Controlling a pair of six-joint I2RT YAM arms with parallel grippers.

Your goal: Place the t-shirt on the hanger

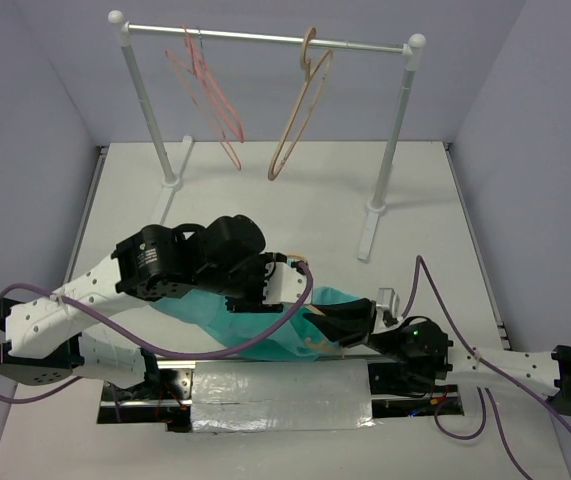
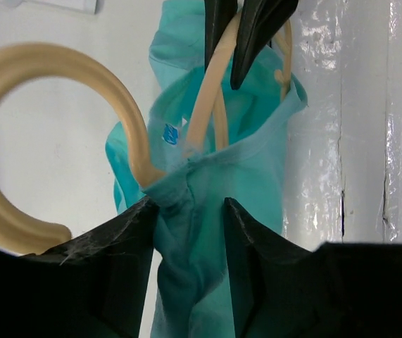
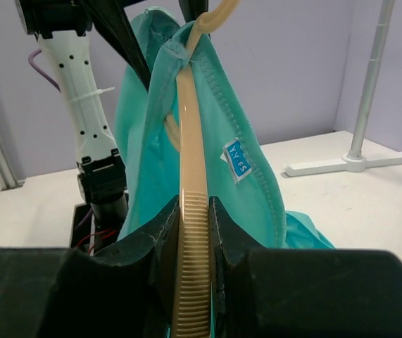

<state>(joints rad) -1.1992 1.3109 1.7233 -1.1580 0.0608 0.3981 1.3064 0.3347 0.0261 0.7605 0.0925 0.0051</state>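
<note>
Right claw (image 1: 337, 322), in the top view, sits at the lower centre of the frame, and the left claw (image 1: 287, 272) meets it from the upper left. Between and under them the t-shirt (image 1: 227, 325) is a crumpled teal mass above the worktop (image 1: 295, 200). Only short cream pieces of the hanger (image 1: 314, 343) show.

In the left wrist view, the left claw (image 2: 188, 204) stands about half open with the bunched neck cloth of the t-shirt (image 2: 186, 239) between its fingers. I cannot tell if it pinches the cloth or only surrounds it. The hook of the hanger (image 2: 46, 55) curls to the left of the frame, and the arms run to the top centre.

In the right wrist view, the right claw (image 3: 193, 232) is closed firmly on the ribbed arm of the hanger (image 3: 192, 176). Its long axis goes from bottom centre straight to the top, hook end upward. This arm sticks out bare from the neck of the t-shirt (image 3: 250, 190).

I think the risk is in the next pull. The cloth sits gathered near the hook, so a tug from the left claw may drag the neck off, or twist the hanger in the narrow grip.
</note>
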